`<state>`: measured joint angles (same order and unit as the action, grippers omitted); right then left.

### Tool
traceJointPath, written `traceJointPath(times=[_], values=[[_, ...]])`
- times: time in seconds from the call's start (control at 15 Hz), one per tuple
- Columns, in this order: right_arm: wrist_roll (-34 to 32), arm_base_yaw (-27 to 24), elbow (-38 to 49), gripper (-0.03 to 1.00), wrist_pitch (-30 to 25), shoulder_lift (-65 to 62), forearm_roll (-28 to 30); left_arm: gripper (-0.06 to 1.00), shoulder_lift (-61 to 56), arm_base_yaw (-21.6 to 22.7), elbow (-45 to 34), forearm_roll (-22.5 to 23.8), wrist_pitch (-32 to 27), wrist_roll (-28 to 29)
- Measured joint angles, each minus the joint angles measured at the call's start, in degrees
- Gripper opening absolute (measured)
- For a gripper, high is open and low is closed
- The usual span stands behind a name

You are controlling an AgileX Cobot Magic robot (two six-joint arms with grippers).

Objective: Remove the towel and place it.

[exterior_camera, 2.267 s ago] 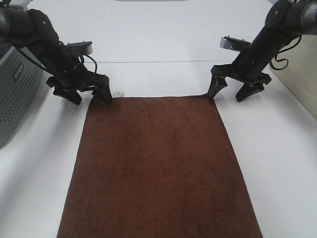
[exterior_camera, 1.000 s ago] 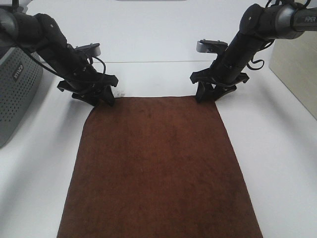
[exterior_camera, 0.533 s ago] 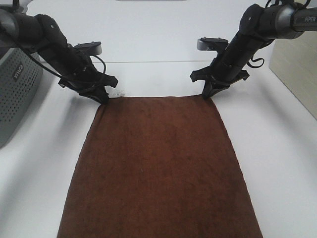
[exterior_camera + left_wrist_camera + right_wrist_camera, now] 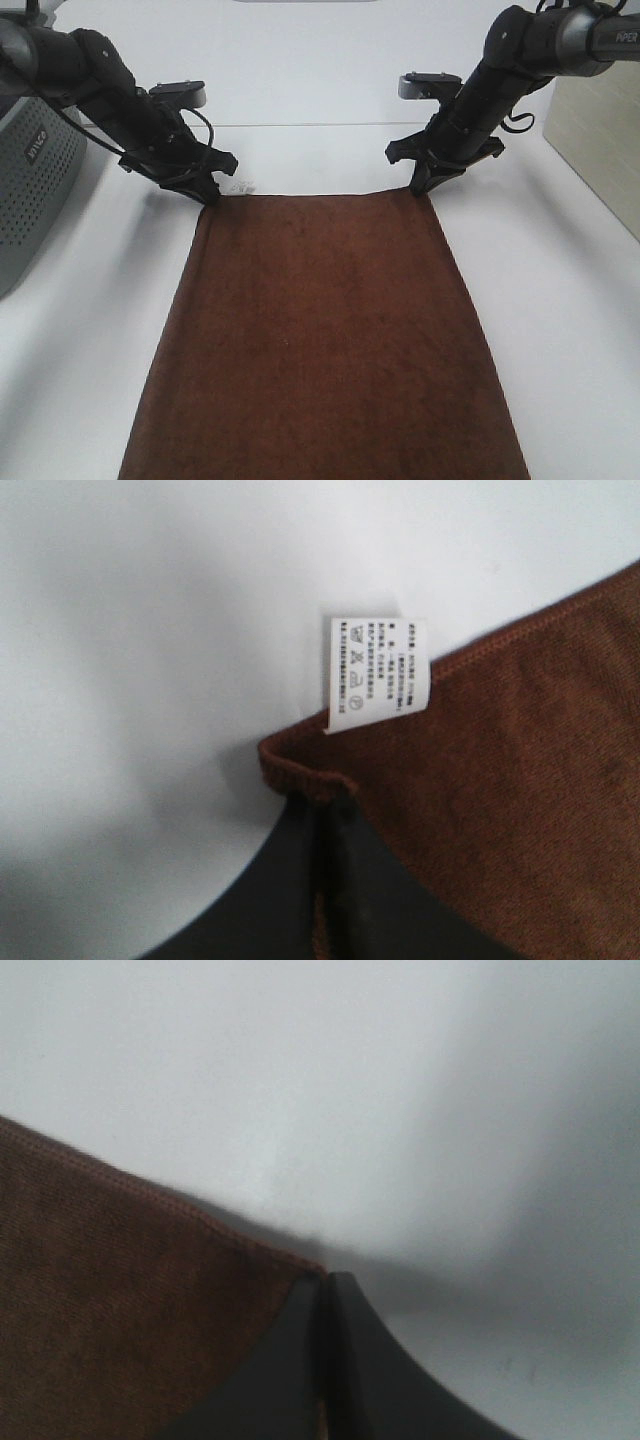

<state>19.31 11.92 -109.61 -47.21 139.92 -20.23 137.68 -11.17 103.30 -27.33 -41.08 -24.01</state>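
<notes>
Pinching towel (image 4: 320, 340) corners: both pincers

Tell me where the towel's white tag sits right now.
In the exterior high view the white tag sits on the towel's far short edge at its left corner, just beside the left gripper pinching that corner.

Bare white tabletop (image 4: 330, 80) is seen beyond both arms; the left edge is blocked by a grey perforated basket (image 4: 35, 190).
</notes>
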Motion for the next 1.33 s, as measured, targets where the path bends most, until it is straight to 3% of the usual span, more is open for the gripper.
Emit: traceJointPath(times=[0.4,1.0,1.33], values=[[0.6,0.0,-6.9,0.01,4.6,0.0,0.1,0.00,0.0,0.0,7.8,1.1,3.6,-0.4],[3.0,0.0,-10.9,0.01,19.4,0.1,0.1,0.00,0.0,0.0,8.7,2.8,22.8,-3.3],[4.0,0.0,-11.1,0.01,26.0,1.1,0.0,0.00,0.2,0.0,8.7,2.9,28.4,-6.1]])
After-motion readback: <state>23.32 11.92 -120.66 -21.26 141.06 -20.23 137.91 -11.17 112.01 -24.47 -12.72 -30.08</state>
